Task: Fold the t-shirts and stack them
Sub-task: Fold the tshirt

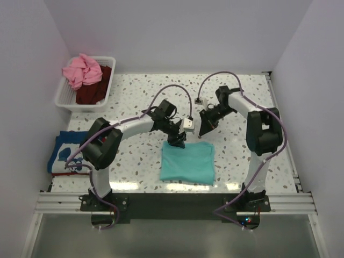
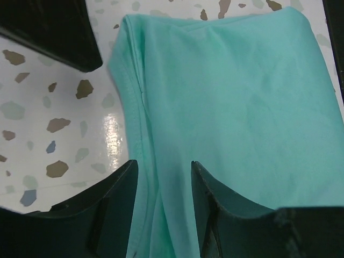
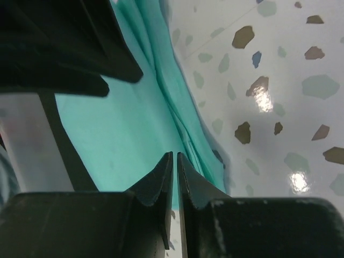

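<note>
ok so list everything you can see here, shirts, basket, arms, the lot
teal t-shirt: one, teal-green, folded flat mid-table, in front of the arms
pink t-shirt: one, pink, bunched on top in the basket
maroon t-shirt: one, dark maroon, in the basket beside the pink one
blue t-shirt: one, blue with white print, table's left edge
red cloth: a strip, red, under the blue t-shirt's near edge
basket: one, white slatted, far left corner
table: one, white speckled
left gripper: black, jaws apart over the teal t-shirt's edge
right gripper: black, jaws almost together, nothing between, at the teal t-shirt's edge
</note>
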`<state>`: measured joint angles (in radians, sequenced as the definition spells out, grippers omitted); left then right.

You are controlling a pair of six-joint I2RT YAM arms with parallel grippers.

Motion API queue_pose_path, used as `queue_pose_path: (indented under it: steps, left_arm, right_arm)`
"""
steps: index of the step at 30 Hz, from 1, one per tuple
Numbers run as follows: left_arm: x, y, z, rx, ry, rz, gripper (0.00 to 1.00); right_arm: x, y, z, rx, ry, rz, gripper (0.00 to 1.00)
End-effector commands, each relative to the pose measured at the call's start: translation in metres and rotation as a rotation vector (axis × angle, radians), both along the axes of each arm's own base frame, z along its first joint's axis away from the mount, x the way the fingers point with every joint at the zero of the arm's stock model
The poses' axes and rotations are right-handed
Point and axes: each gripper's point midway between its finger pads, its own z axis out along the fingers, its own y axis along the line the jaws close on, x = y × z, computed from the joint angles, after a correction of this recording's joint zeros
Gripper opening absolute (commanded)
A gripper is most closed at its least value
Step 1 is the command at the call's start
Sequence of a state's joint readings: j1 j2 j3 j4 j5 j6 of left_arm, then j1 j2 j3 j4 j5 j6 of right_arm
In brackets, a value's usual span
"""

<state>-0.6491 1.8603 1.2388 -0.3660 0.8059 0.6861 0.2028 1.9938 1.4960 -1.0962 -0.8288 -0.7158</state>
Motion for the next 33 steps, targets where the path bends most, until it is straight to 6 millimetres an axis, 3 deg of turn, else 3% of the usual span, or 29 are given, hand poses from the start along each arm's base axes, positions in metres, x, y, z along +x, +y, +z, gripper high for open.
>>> queue_pose_path:
  steps: [1, 8, 14, 19, 23, 29, 33]
  left_arm:
    - [0.009, -0.018, 0.003, -0.029, 0.016, 0.009, 0.49]
    - [-0.002, -0.025, -0.023, 0.023, 0.051, -0.016, 0.49]
    - [-0.011, -0.025, -0.029, 0.041, 0.042, -0.047, 0.37]
    - [-0.022, -0.022, -0.037, 0.072, 0.070, -0.069, 0.17]
    - [-0.032, -0.023, -0.026, 0.063, 0.003, -0.105, 0.00]
    - [-0.046, -0.025, -0.008, 0.045, -0.133, -0.136, 0.00]
    - [-0.047, -0.026, -0.003, 0.058, -0.220, -0.128, 0.00]
  right_arm:
    - [0.031, 0.030, 0.014, 0.108, 0.062, -0.173, 0.11]
    - [0.039, 0.047, -0.022, 0.086, 0.144, -0.214, 0.08]
    - [0.038, 0.054, -0.041, 0.060, 0.143, -0.186, 0.08]
    - [0.024, 0.055, -0.049, 0.041, 0.166, -0.150, 0.08]
    - [0.007, 0.054, -0.049, 0.041, 0.187, -0.110, 0.08]
    - [-0.025, 0.064, -0.042, 0.044, 0.172, 0.048, 0.07]
    - [-0.039, 0.066, -0.053, 0.025, 0.193, 0.121, 0.05]
